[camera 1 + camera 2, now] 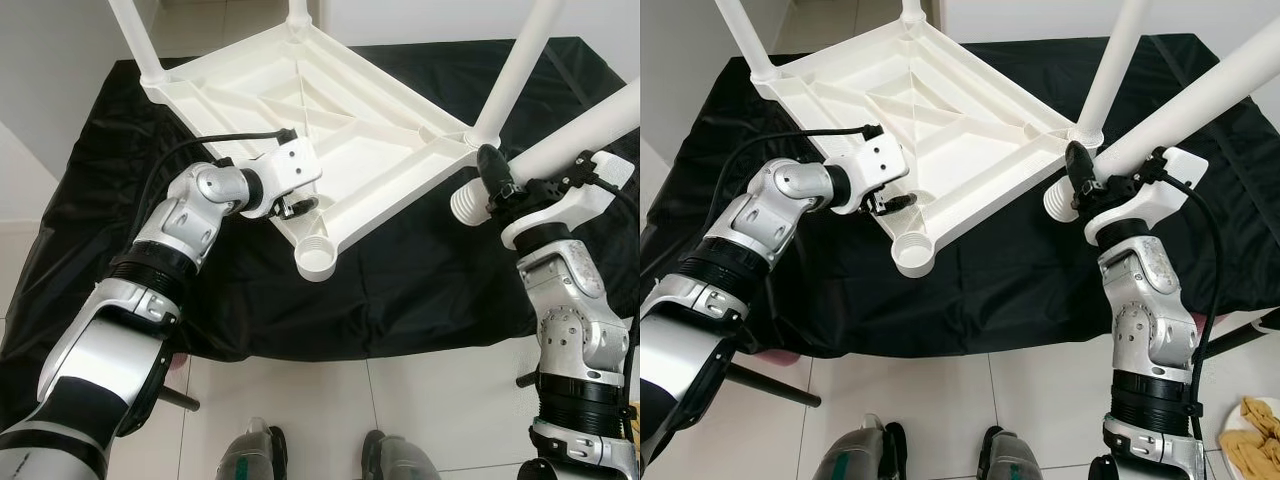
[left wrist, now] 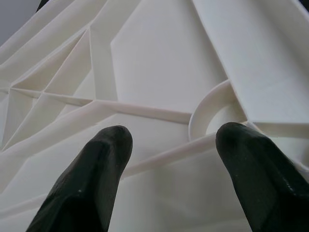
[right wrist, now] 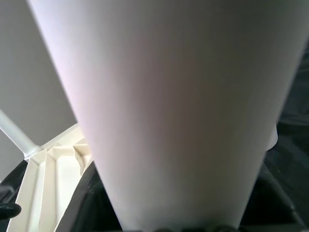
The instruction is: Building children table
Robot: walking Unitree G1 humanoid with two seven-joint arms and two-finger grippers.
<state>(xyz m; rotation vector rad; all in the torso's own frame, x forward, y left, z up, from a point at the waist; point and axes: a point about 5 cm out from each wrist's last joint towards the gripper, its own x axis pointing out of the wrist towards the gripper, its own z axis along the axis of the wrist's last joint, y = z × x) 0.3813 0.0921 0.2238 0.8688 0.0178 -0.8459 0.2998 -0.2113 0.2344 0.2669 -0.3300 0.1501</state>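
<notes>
I have the white table top (image 1: 330, 120) lying upside down on the black cloth (image 1: 420, 290), so its corner sockets face up for the legs. 3 legs already stand in their corners; the near socket (image 1: 318, 260) is open. My left gripper (image 1: 297, 207) sits at the rim beside that socket, fingers (image 2: 91, 179) spread to either side of a rib, clamped on nothing, I judge to steady the top. My right gripper (image 1: 1085, 185) is clenched around the 4th leg (image 1: 1200, 105), held slanting with its ribbed end (image 1: 1058, 198) low. That end hangs off the top's right edge, well apart from the open socket.
</notes>
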